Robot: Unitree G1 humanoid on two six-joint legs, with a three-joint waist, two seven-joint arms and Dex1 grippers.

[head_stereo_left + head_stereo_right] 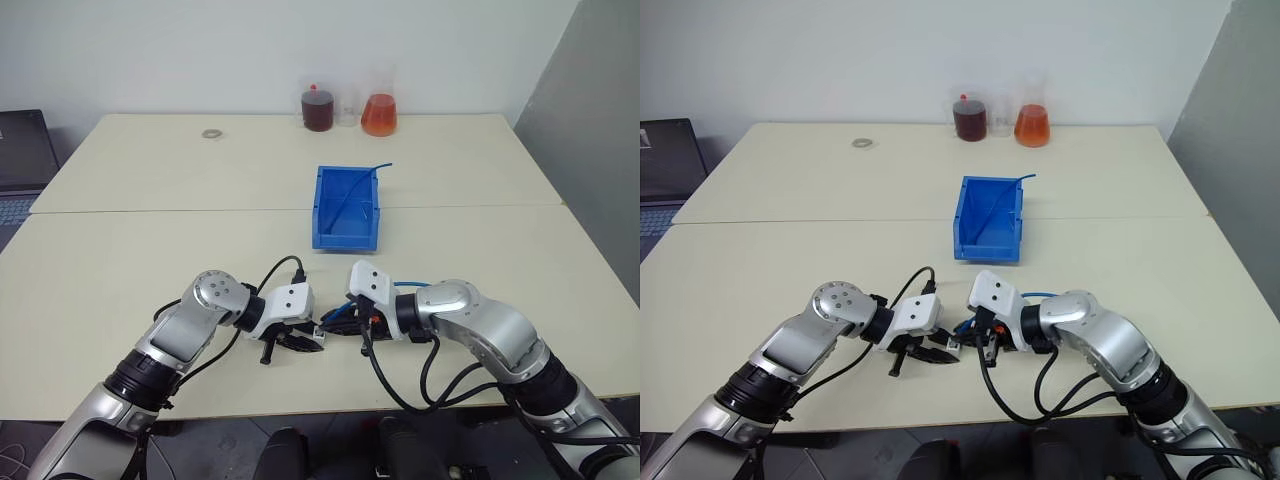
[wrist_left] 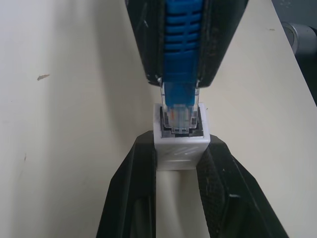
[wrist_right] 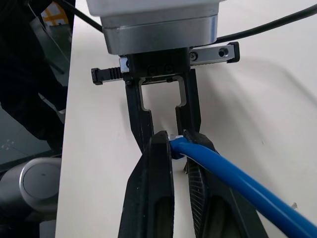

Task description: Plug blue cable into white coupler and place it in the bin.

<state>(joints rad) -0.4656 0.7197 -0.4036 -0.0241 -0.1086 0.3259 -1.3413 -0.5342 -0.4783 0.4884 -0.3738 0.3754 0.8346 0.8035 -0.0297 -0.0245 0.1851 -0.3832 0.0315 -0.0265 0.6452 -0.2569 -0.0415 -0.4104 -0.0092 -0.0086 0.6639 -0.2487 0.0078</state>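
In the left wrist view my left gripper [image 2: 181,148] is shut on the white coupler [image 2: 181,145], a tiny white block with its socket facing away. My right gripper [image 3: 176,141] is shut on the blue cable [image 3: 223,173] just behind its clear plug [image 2: 181,106]. The plug's tip sits in the coupler's socket mouth, with most of the clear plug still showing outside. The two grippers meet tip to tip low over the near table, left gripper [image 1: 312,343] and right gripper [image 1: 338,322]. The bin [image 1: 322,205] stands beyond them at the table's middle.
A second blue cord [image 1: 357,193] lies slanted in the bin, one end poking over its far right corner. Two flasks, dark [image 1: 318,108] and orange [image 1: 379,115], stand at the far edge. A small ring [image 1: 211,133] lies far left. A seam joins the two tabletops.
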